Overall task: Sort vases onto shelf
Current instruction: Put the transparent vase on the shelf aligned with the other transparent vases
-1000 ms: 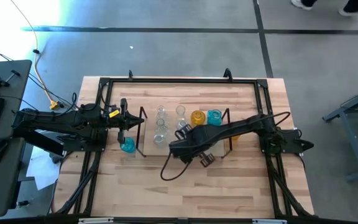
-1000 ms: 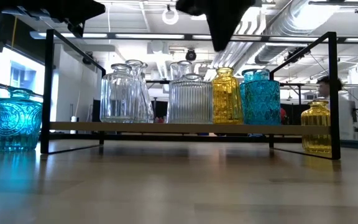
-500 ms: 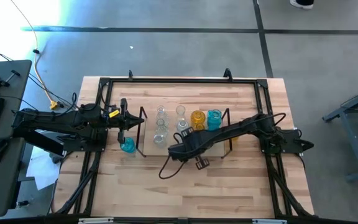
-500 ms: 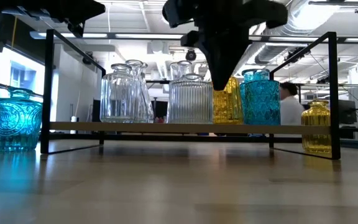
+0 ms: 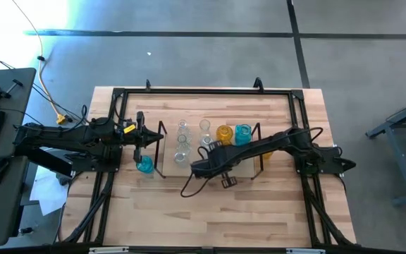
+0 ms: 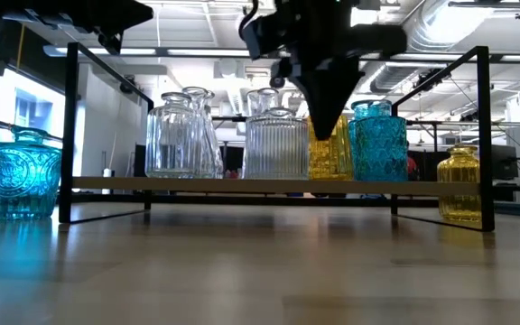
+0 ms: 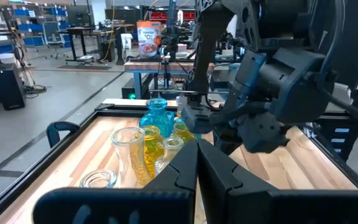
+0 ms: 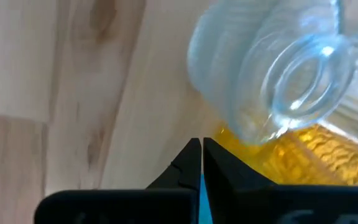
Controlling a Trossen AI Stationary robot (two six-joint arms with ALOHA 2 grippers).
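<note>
At the left end of the tabletop (image 6: 260, 271), outside the shelf (image 6: 242, 184), one turquoise vase (image 6: 23, 176) stands alone. The left pincer (image 5: 139, 149) hangs just above it with its fingers pressed together and holding nothing; it has not moved in the last second.

On the shelf stand the clear vases, at least four by the high view, though they overlap and the count is not certain. A ribbed clear vase (image 6: 275, 144) stands nearest the front.

The change is here: over the last second the right pincer (image 6: 323, 153) has come down from above and now points straight down in front of the shelf, between the ribbed clear vase and the amber vases on the shelf (image 6: 343, 149), partly hiding the amber ones in the low view. Its fingers are closed together and empty. Nothing has been lifted, so it looks to be positioning itself, not carrying.

Right of it on the shelf stand two more turquoise vases (image 6: 377, 140). Beyond the shelf's right end, on the tabletop, stands a third amber vase (image 6: 463, 185).

Count: three turquoise, three amber, about four clear; one turquoise and one amber are not yet shelved
</note>
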